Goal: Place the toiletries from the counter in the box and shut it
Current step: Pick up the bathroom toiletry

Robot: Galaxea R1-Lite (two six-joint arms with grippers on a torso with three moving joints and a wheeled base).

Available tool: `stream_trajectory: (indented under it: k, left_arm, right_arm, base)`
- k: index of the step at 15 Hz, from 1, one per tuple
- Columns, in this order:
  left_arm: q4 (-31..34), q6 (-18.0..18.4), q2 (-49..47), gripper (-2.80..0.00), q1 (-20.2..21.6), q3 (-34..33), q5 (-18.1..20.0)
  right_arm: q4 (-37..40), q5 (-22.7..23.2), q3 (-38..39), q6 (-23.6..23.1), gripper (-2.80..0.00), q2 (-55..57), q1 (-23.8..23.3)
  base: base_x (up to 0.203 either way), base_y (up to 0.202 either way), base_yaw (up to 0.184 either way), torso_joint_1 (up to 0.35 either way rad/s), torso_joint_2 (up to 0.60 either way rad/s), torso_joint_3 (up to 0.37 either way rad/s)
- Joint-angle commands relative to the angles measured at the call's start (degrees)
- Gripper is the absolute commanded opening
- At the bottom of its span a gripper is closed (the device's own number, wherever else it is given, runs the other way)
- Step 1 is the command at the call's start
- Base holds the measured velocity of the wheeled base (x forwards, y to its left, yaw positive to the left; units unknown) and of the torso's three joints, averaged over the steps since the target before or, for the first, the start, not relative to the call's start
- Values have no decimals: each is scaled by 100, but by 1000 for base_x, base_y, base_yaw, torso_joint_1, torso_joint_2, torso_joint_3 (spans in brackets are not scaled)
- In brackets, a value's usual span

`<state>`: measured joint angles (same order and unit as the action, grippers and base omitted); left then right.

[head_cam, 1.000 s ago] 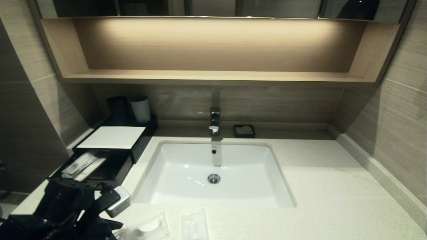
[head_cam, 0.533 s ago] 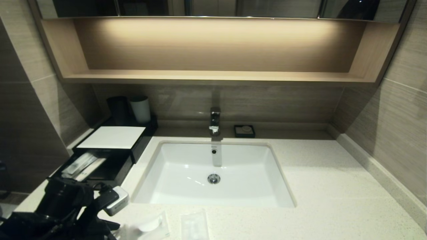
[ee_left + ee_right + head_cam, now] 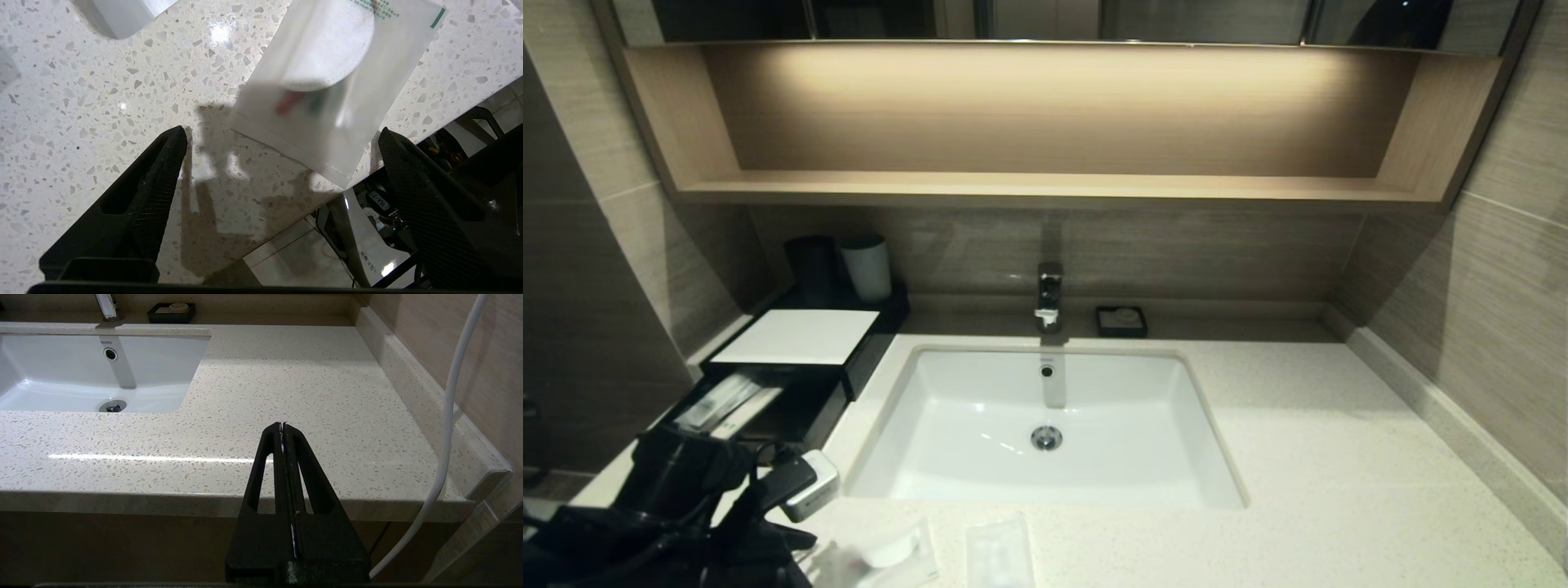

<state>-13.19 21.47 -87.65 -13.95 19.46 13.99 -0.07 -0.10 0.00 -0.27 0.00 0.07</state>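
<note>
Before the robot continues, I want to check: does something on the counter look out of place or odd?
Yes. The squarish clear packet with a white round disc lies askew at the off-white speckled counter front edge, one corner overhanging. The low black box has its drawer pulled out. The open left gripper hovers above the packet.

A light wooden wall shelf (image 3: 1045,122) runs wide across the far wall, lit warmly from above, with mirror panels (image 3: 1045,18) over it. Grey-brown striped tiles (image 3: 1494,286) cover the far and side walls. A chrome faucet (image 3: 1049,296) stands far and central, a small black dish (image 3: 1121,321) just to its right. Two cups (image 3: 845,268), one dark and one pale, stand far left.
</note>
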Motion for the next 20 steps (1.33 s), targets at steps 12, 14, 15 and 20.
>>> stream_trajectory:
  k: [12, 14, 15, 20]
  left_arm:
    - [-87, 244, -59, 0, 6, 181, 68]
    - [-86, 235, -112, 0, 41, 173, 68]
    - [-87, 242, -166, 0, 67, 179, 65]
    - [-87, 270, -270, 0, 94, 181, 60]
  right_arm:
    - [-1, 1, 9, -8, -280, 0, 1]
    - [-1, 1, 9, -8, -280, 0, 1]
    - [-1, 1, 9, 0, -280, 0, 1]
    - [-1, 1, 9, 0, -280, 0, 1]
  base:
    - [0, 0, 0, 0, 0, 0]
    - [0, 0, 0, 0, 0, 0]
    - [0, 0, 0, 0, 0, 0]
    - [0, 0, 0, 0, 0, 0]
